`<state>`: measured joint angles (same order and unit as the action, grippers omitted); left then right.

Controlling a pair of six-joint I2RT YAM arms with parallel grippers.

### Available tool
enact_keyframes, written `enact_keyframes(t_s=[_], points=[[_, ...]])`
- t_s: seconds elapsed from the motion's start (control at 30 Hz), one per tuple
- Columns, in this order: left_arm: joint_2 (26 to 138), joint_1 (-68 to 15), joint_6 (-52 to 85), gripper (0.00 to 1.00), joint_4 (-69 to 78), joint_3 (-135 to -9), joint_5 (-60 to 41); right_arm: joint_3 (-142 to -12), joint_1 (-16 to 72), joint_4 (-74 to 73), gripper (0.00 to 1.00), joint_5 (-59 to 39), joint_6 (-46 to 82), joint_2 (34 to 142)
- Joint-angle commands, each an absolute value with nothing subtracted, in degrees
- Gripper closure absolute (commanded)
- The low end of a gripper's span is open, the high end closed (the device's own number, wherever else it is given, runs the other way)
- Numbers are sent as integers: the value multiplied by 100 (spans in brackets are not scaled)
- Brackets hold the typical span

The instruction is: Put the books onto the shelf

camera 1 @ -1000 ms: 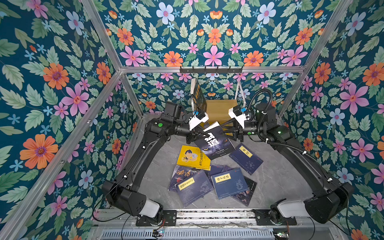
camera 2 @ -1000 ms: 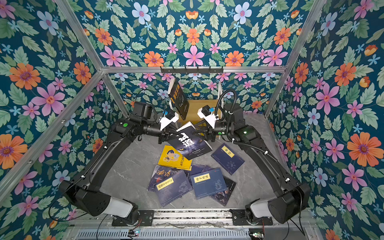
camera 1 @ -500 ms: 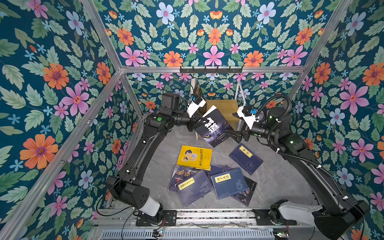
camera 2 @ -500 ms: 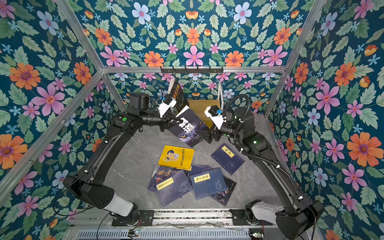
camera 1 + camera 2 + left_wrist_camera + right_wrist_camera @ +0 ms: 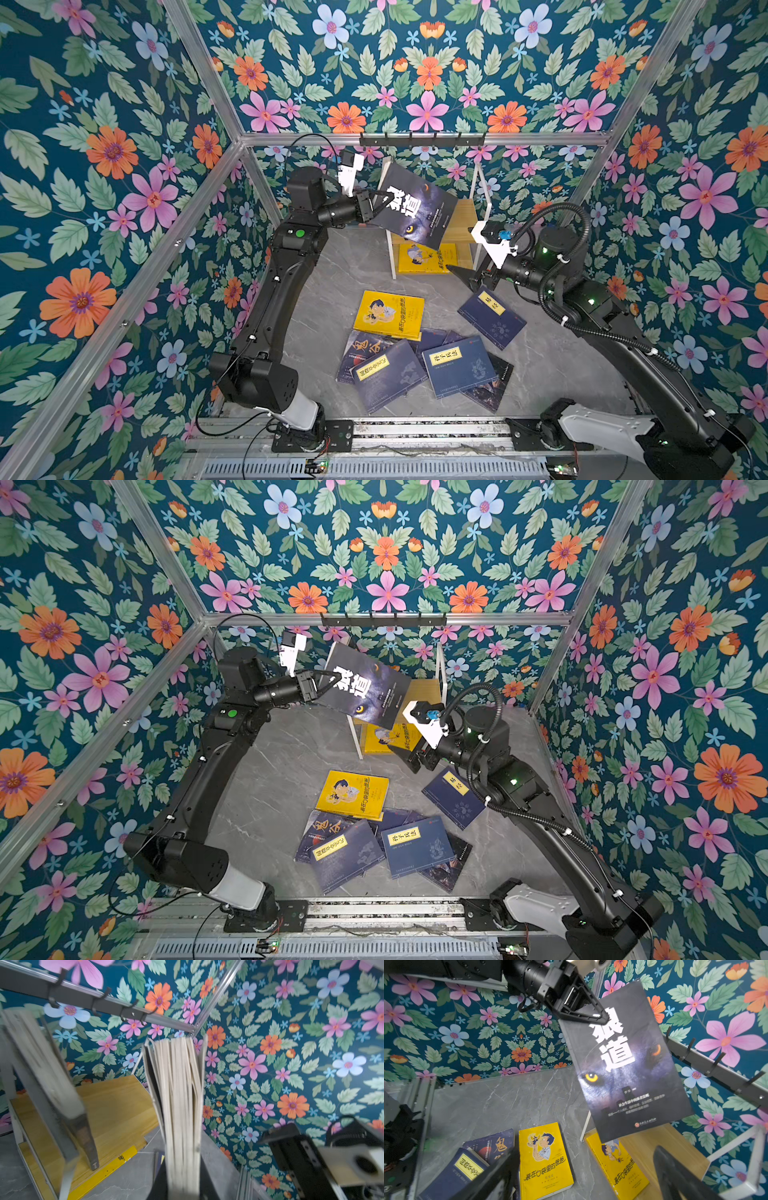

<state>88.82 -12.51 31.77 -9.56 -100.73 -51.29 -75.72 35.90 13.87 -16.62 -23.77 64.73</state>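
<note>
Left gripper (image 5: 377,199) is clamped on the edge of a dark wolf-eyed book (image 5: 419,208), holding it tilted in the air in front of the shelf (image 5: 465,214), whose lower board carries a yellow book (image 5: 424,257). Right gripper (image 5: 468,280) hangs empty, jaws wide apart, by a navy book (image 5: 492,318) on the table (image 5: 328,270), the other books (image 5: 399,357) heaped nearby

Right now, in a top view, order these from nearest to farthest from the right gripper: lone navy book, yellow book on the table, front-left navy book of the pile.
1. Lone navy book, right side, by the right gripper.
2. Yellow book, centre.
3. Front-left navy book, pile's front.
</note>
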Motion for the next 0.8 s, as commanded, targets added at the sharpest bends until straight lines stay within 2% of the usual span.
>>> enact_keyframes(t_s=[0.0, 0.13, 0.43, 0.77], points=[[8868, -1144, 3989, 100, -123, -10120, -4858, -7319, 4100, 628, 1, 21, -3522, 6445], [8802, -1117, 4119, 100, -109, -10012, -4729, -6987, 4711, -146, 1, 1036, -4394, 6540], [8710, -1046, 5056, 100, 500, -9577, -4797, -7093, 5343, -1676, 1, 2303, -5524, 7441], [8607, -1046, 5719, 100, 1055, -9241, -4895, -7945, 5384, -2544, 1, 2919, -6062, 8692]])
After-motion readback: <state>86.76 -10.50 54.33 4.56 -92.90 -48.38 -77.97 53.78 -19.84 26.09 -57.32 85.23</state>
